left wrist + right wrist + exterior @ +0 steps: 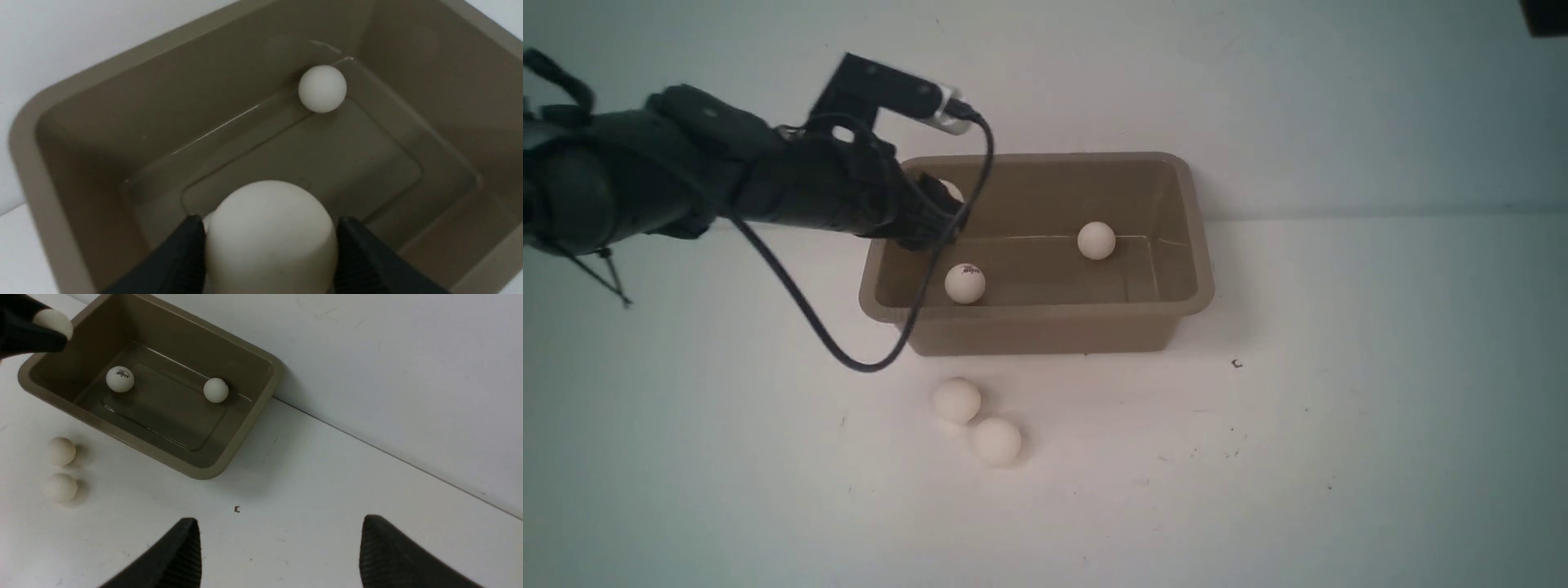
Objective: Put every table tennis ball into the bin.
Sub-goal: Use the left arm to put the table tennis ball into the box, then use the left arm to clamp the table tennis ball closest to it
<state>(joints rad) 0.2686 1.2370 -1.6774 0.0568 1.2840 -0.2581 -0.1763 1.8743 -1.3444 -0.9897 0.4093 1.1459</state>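
The left jaws clasp a held ball [269, 237] (it touches both of them) above the left end of the bin [1045, 331]. In the bin lie a marked ball [965, 283] near its front wall and a far ball [1096, 241] by its back wall. On the worktop [1339, 449] just in front, a near ball [956, 400] and a nearest ball [996, 441] sit close together. The right jaws stand apart, empty.

gripped ball [952, 192] mostly hidden behind l arm [792, 192].

Two balls [965, 283] sit in taupe bin [1045, 335], two outside, fifth ball [269, 237] gripped
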